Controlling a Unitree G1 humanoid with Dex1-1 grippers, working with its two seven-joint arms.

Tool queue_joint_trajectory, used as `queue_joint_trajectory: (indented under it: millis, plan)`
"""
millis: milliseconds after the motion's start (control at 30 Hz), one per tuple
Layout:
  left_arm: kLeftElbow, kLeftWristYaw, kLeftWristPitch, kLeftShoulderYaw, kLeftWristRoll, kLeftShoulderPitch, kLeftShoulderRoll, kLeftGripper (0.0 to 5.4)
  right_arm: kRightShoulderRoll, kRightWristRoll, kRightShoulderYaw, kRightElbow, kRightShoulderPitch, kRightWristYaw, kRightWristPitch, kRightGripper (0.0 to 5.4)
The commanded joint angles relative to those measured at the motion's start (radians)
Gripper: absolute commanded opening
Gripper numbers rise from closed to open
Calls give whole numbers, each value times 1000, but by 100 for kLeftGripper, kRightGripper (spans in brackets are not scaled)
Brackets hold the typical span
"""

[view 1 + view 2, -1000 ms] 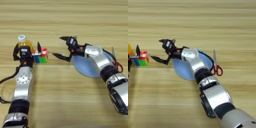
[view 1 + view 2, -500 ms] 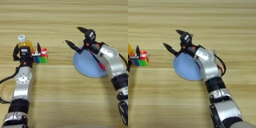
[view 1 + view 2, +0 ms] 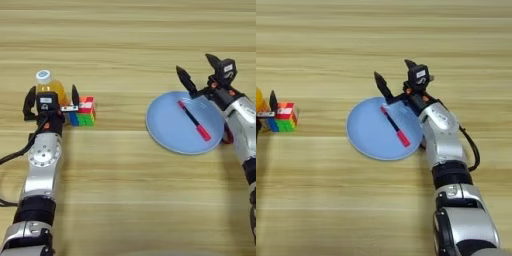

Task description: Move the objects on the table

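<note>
One pen on plate

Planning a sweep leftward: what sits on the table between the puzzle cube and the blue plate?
Nothing. Between the puzzle cube and the blue plate there is only bare table, as both eye views show. The pen lies on the plate.

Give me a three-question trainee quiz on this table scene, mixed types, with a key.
1. True or false: the pen lies on the plate.
2. The puzzle cube sits beside the: A) bottle B) scissors C) plate.
3. Fill in: the right pincer stands with its fingers ____ at the plate's far rim.

Key: 1 true; 2 A; 3 open. The left pincer, also open, is at the bottle.
</note>
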Motion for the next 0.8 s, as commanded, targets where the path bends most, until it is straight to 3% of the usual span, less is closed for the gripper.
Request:
queue_joint_trajectory:
  millis: [33, 167, 300, 567, 800]
  plan:
    - [17, -4, -10, 3, 2, -19, 6, 538, -40, -35, -58, 119, -59, -158, -37, 540]
    - [26, -6, -16, 3, 1, -24, 6, 538, -93, -82, -94, 267, -108, -326, -83, 540]
    - [35, -8, -21, 4, 0, -29, 7, 538, -122, -121, -94, 345, -132, -424, -109, 540]
    - [38, -16, -26, 6, -5, -32, 7, 538, -153, -143, -102, 398, -141, -512, -138, 540]
    - [41, -40, -41, 5, -13, -31, 9, 465, -150, -138, -98, 429, -149, -509, -144, 540]
